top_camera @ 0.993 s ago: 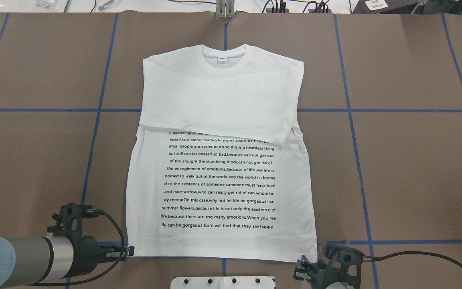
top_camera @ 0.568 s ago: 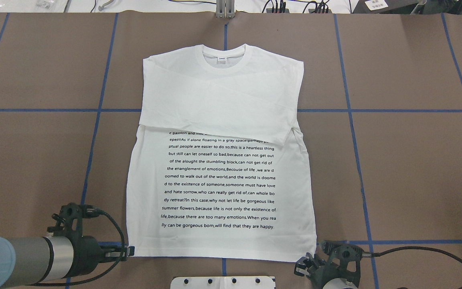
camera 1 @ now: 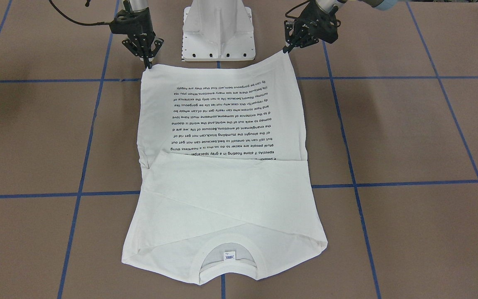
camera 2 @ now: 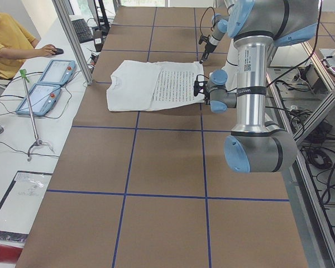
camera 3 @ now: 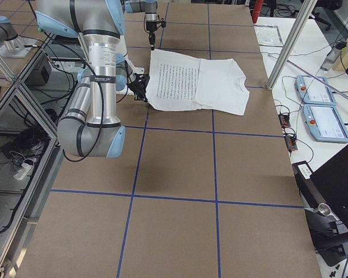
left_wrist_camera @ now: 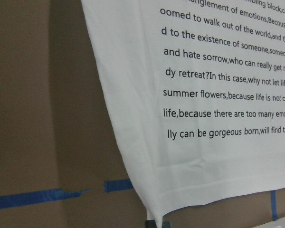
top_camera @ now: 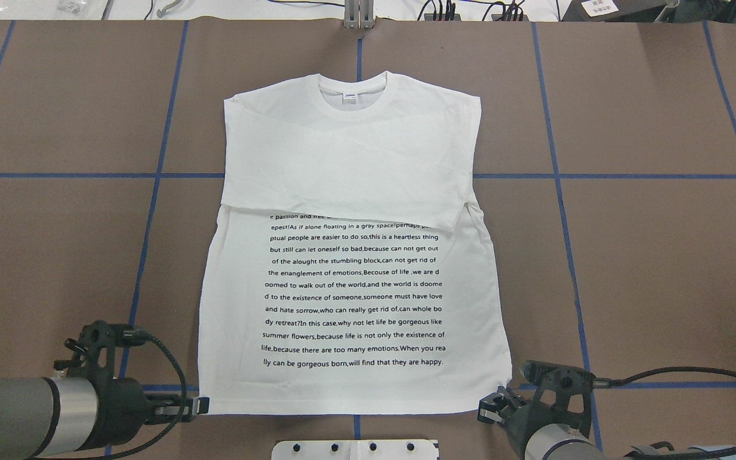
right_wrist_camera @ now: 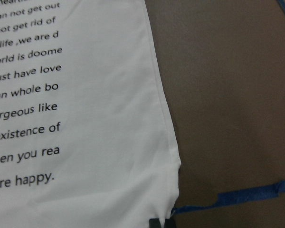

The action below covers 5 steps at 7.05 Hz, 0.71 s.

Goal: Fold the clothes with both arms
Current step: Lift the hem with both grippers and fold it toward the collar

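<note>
The clothes are one white long-sleeved T-shirt (top_camera: 349, 160) lying flat on the brown table, collar (top_camera: 353, 96) far from me, sleeves tucked under, black text block (top_camera: 353, 294) facing up. My left gripper (top_camera: 204, 404) is shut on the near left hem corner, seen in the front-facing view at the left gripper (camera 1: 285, 50). My right gripper (top_camera: 489, 409) is shut on the near right hem corner, the right gripper (camera 1: 147, 64) pointing down at it. Both wrist views show the shirt (left_wrist_camera: 204, 156) (right_wrist_camera: 109, 123) hem running down into the fingertips, slightly raised.
The white pedestal base (camera 1: 218, 29) stands between the arms at the table's near edge. Blue tape lines (top_camera: 559, 176) grid the brown cover. A seated person (camera 2: 8, 42) and two teach pendants (camera 2: 44, 84) sit beyond the far edge, by a metal post (camera 2: 72, 39).
Both grippers have lifted the hem corners slightly, and the shirt's lower edge has risen.
</note>
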Each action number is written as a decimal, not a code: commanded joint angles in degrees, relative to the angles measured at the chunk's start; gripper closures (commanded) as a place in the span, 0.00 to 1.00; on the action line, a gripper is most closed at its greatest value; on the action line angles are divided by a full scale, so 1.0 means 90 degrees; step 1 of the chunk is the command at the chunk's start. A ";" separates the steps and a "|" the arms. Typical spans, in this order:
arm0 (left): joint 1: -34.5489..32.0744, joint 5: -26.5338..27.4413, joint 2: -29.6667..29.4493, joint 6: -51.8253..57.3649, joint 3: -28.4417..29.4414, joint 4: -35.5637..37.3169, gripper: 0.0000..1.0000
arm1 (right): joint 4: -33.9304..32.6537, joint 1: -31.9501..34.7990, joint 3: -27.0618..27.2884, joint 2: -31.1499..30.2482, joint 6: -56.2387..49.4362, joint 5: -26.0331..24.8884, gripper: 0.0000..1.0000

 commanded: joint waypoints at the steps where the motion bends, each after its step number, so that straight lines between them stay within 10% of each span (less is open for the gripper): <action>1: -0.0112 -0.0709 0.0283 0.0001 -0.2213 0.1822 1.00 | -0.2587 0.0038 0.2389 0.0264 -0.0069 0.0842 1.00; 2: -0.0442 -0.1331 0.0099 0.0011 -0.2940 0.2908 1.00 | -0.3365 0.0387 0.2516 0.1031 -0.0079 0.1300 1.00; 5: -0.1700 -0.1572 -0.1119 0.1421 -0.2345 0.3910 1.00 | -0.4261 0.1742 0.2032 0.2598 -0.1305 0.1997 1.00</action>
